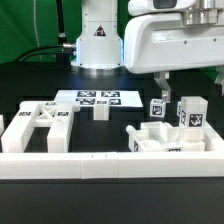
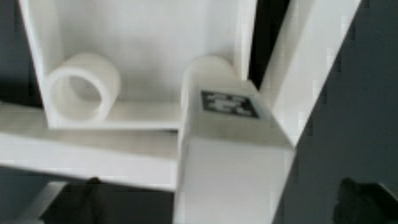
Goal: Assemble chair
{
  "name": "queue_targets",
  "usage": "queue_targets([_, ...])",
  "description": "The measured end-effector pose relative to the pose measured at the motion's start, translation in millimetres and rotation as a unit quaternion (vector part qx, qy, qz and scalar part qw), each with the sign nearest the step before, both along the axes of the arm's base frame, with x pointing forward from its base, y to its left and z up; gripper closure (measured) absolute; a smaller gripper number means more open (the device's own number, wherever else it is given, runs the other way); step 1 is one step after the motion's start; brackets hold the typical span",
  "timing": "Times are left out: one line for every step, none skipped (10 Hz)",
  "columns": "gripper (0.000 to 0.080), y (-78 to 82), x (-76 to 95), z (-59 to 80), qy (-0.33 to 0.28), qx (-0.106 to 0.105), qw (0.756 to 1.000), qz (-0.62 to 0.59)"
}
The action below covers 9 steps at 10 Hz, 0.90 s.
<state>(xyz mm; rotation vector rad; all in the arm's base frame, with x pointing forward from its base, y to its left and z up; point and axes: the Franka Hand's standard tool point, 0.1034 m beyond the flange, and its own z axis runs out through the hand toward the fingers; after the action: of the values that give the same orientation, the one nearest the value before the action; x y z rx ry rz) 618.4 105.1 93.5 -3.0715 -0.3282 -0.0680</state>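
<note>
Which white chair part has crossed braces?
The side piece lying flat at the exterior view's left; the upright posts and the panel at the right show no braces.

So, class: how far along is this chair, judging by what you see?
Done: one post stands in the cut-out panel's corner socket; the cross-braced side lies apart. In hand: nothing; the open gripper hangs above the posts. Left: the other joints.

A black bench (image 1: 105, 130) carries the marker board (image 1: 98, 98), which lies flat toward the far side, near the middle. A long low white border rail (image 1: 90, 163) runs across the near side. A green backdrop (image 1: 25, 25) hangs behind at the exterior view's left.
</note>
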Motion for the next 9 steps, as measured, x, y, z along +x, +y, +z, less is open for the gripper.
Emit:
queue_targets([0.0151, 1.6, 2.7, -0.4, 0.023, -0.002, 1.0, 0.002])
queue_targets([0.0151, 2.0, 7.6, -2.8, 0.009, 0.0, 1.0, 0.001])
queue_targets([0.0151, 1.6, 5.5, -6.9, 0.007, 0.0, 1.0, 0.001])
queue_targets([0.0151, 1.5, 4.7, -8.8, 0.005, 0.0, 1.0, 0.001])
queue_targets([0.0162, 2.5, 4.8, -8.9, 0.004, 0.0, 1.0, 0.002])
queue_targets([0.0162, 3.0, 6.1, -8.3, 0.001, 0.0, 1.0, 0.003])
queue_targets([0.0335, 2.7, 6.1, -8.4, 0.001, 0.0, 1.0, 0.003])
queue_targets([0.0517, 2.7, 6.1, -8.4, 0.001, 0.0, 1.0, 0.003])
queue_targets([0.0515, 2.9, 6.0, -8.5, 0.002, 0.001, 1.0, -0.011])
